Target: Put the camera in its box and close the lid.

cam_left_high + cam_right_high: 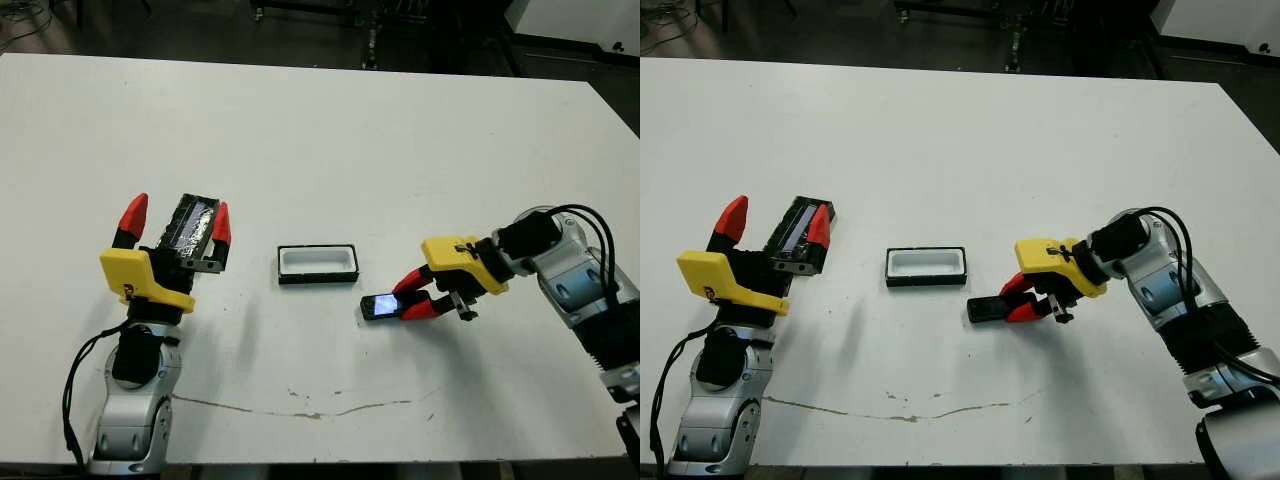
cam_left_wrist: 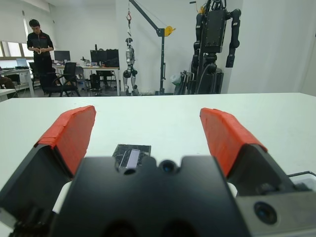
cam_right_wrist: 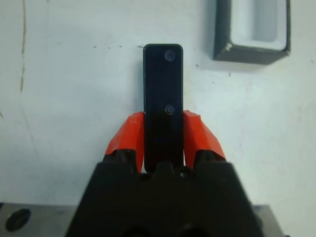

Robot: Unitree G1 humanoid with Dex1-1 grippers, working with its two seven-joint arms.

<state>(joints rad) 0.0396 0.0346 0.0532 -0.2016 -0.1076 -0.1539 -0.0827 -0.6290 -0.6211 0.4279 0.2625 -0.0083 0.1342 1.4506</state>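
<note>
The camera [image 3: 163,89], a glossy black oblong, is held between the red fingers of my right gripper [image 1: 415,296], which is shut on its rear half. It sits low at the table, just right of the box [image 1: 318,263]; whether it touches the surface I cannot tell. The box, a black tray with white lining, lies empty in the middle and also shows in the right wrist view [image 3: 253,29]. The lid [image 1: 195,228], black with a shiny panel, lies flat at the left. My left gripper [image 1: 176,222] hangs open above its near end, holding nothing.
A thin scratch line [image 1: 300,408] runs across the table near its front edge. Beyond the far edge, the left wrist view shows a lab with a standing person [image 2: 39,47], desks and robot stands [image 2: 215,44].
</note>
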